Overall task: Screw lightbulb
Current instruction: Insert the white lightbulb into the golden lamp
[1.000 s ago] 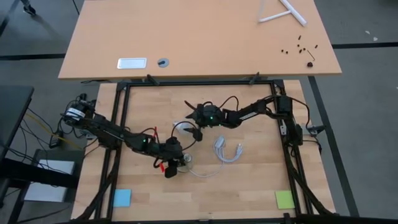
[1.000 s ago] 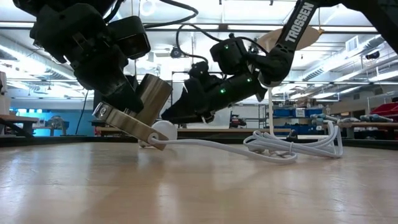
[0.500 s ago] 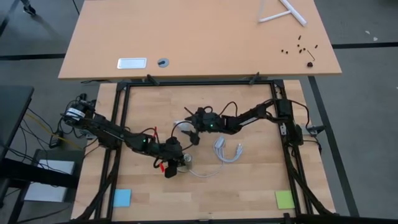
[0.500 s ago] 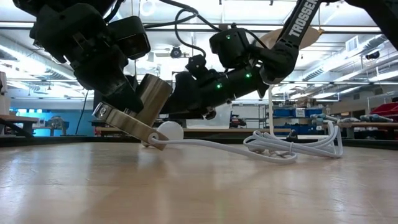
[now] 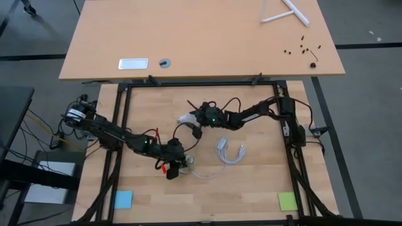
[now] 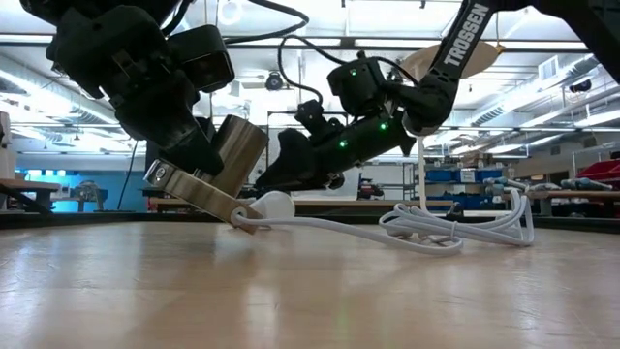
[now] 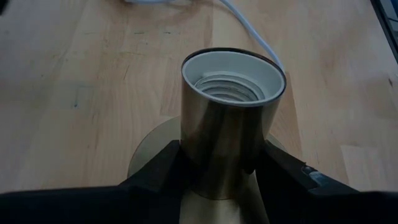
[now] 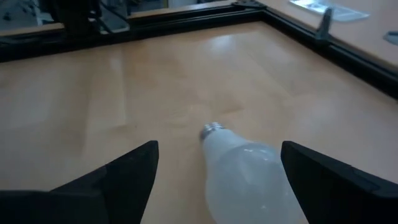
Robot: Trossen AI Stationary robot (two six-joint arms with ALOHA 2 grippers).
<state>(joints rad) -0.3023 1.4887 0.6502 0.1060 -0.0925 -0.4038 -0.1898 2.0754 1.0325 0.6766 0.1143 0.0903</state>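
The bulb (image 8: 249, 171) lies on the table near the middle of the high view, between the spread fingers of the right gripper (image 8: 217, 180), not yet gripped. Straight below it, the socket (image 7: 231, 124) is clamped, tilted, in the left gripper (image 5: 178, 160). The fingers should be closed on the glass gently, then the grey base lined up squarely with the socket's threads.

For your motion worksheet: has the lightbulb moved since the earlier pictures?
Yes. In the low view, the lightbulb has shifted rightward, away from the socket gripped by the left gripper.
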